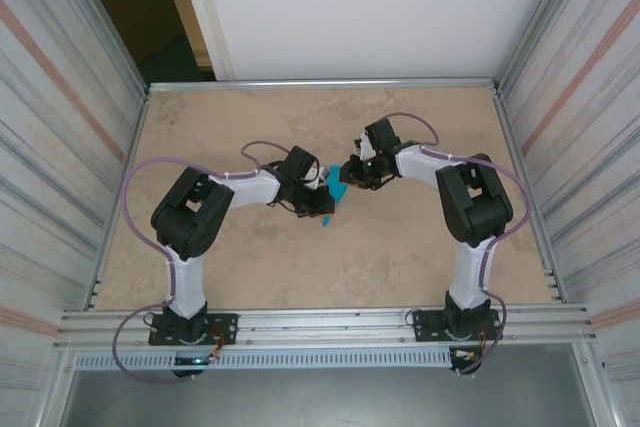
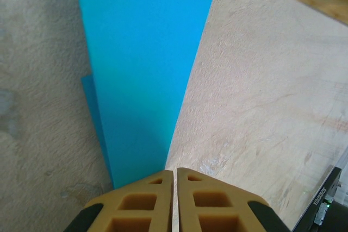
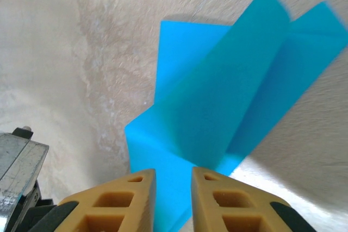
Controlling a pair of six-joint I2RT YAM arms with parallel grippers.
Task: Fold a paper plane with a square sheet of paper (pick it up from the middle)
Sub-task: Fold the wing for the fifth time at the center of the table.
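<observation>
Evidently our left gripper (image 2: 174,173) hovers over the limp square sheet of paper (image 2: 147,52) by its edge, right gripper (image 3: 173,176) parted.

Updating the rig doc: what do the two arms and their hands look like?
Both the left arm and right arm have white links, bulky black joint housings and looping lilac cables. The left hand and right hand have tan fingers with rectangular cut-outs and black outer edges.

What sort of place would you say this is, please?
Probably a lab robot cell: a tan tabletop fenced by corrugated metal walls, with left arm and right arm bolted to an aluminium rail at its near edge.
</observation>
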